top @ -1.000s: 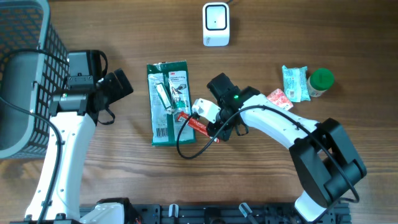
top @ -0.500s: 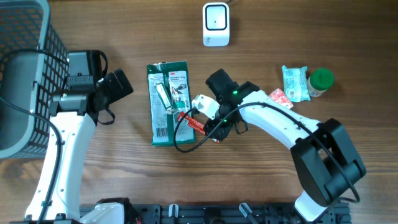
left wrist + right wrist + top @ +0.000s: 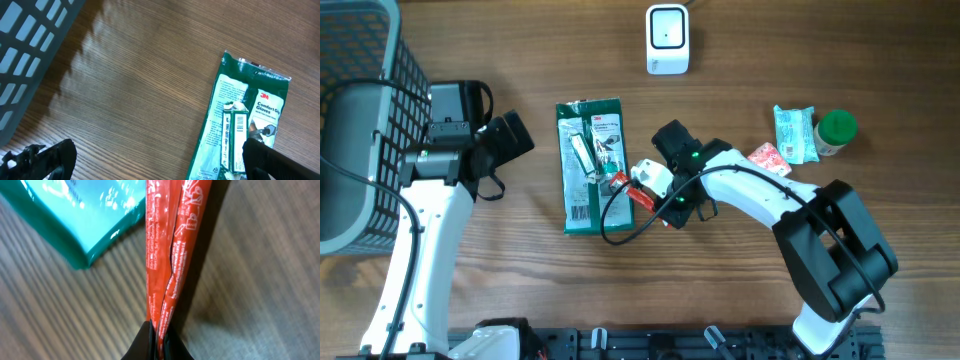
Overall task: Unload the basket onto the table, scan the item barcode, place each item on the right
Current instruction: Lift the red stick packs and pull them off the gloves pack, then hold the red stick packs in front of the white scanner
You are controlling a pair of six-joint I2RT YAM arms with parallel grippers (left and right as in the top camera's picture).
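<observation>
1. The right claw (image 3: 160, 330) is pinched tight on the near end of a thin red sachet (image 3: 175, 255). The sachet's two layers are pressed flat between the fingertips.
2. Seen from overhead, the right claw (image 3: 660, 207) sits low at mid-table, and the red sachet (image 3: 632, 192) points left from it.
3. The sachet's free end reaches the right edge of a green glove pack (image 3: 592, 165) lying flat on the table (image 3: 740, 290).
4. The left claw (image 3: 510, 140) is spread fully wide and holds nothing. It hovers just left of the glove pack (image 3: 240, 125).
5. A white scanner (image 3: 667, 40) stands at the far edge, well apart from the sachet.
6. A grey basket (image 3: 360, 60) fills the far left corner.
7. At the right lie a teal packet (image 3: 793, 133), a green-lidded jar (image 3: 837, 127) and a small red-and-white packet (image 3: 768, 158).
</observation>
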